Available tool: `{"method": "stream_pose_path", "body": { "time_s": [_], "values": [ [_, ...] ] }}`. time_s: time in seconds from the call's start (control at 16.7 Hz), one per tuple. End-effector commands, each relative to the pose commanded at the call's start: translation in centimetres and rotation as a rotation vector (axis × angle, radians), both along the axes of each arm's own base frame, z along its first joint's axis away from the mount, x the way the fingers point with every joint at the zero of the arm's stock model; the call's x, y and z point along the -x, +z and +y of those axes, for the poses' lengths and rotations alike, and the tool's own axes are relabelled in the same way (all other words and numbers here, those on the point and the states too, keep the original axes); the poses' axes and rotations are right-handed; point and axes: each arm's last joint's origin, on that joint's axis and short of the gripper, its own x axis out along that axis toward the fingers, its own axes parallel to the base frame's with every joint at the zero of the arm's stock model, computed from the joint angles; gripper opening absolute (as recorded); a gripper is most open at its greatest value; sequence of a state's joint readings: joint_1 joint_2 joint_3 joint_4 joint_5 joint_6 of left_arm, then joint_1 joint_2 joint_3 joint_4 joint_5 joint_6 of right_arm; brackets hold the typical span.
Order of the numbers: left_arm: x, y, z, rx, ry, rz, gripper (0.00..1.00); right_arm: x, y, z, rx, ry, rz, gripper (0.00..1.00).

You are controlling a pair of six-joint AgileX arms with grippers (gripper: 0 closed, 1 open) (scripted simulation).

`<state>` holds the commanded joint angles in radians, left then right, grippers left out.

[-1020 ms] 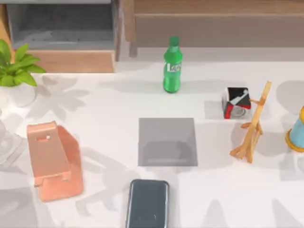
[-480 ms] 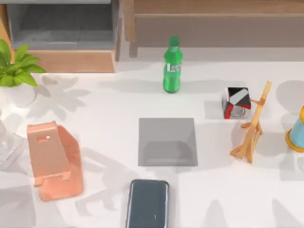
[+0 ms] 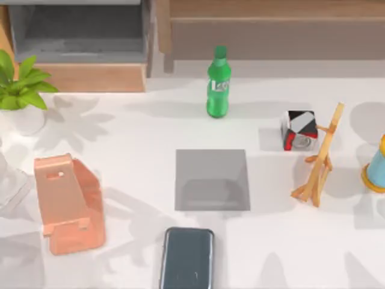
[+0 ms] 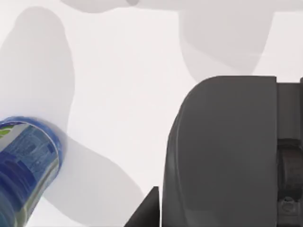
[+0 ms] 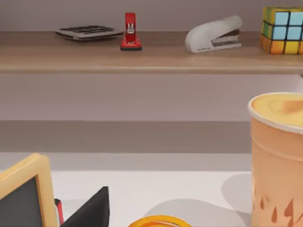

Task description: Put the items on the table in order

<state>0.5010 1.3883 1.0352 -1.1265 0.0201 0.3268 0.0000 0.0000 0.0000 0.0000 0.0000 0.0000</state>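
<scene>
The dark blue-grey smartphone (image 3: 186, 259) lies flat at the front edge of the white table (image 3: 132, 129), just in front of a grey square mat (image 3: 212, 179). In the left wrist view a matte black rounded body with a wheel-like groove, the mouse (image 4: 222, 151) by its look, is held in my left gripper above the white surface. A dark part of my left gripper (image 4: 147, 210) shows close beside it. In the right wrist view, a dark part of my right gripper (image 5: 90, 208) sits low near a small framed blackboard (image 5: 21, 196).
A pink phone stand (image 3: 67, 201) stands left of the phone. A green bottle (image 3: 218, 84), a black-red-white cube (image 3: 299, 130) and a wooden easel (image 3: 319, 159) stand behind and to the right. A plant (image 3: 21, 84) is far left. A blue bottle (image 4: 23, 161) lies near the mouse.
The white diagonal mark on the cube's face is still there, and the see-through shape at the table's left edge has not visibly shifted. The phone, mat and stand have not moved.
</scene>
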Motion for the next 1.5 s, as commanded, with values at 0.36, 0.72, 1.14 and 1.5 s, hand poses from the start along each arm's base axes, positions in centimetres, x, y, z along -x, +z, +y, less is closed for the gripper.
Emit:
{"method": "stream_pose_path", "body": {
  "time_s": [0.36,0.72,1.14,1.5],
  "values": [
    [-5.4,8.8,-3.9,-0.044,-0.066,-0.270,0.00,0.0,0.0,0.0,0.000,0.000,0.000,1.00],
    [-14.2,10.1,-16.0,0.097,-0.159,-0.311,0.00,0.0,0.0,0.0,0.000,0.000,0.000,1.00],
    [-16.8,-3.2,-36.8,0.095,-0.208,0.001,0.00,0.0,0.0,0.0,0.000,0.000,0.000,1.00],
    [-14.8,-8.8,-42.0,0.022,-0.181,0.087,0.00,0.0,0.0,0.0,0.000,0.000,0.000,1.00]
  ]
}}
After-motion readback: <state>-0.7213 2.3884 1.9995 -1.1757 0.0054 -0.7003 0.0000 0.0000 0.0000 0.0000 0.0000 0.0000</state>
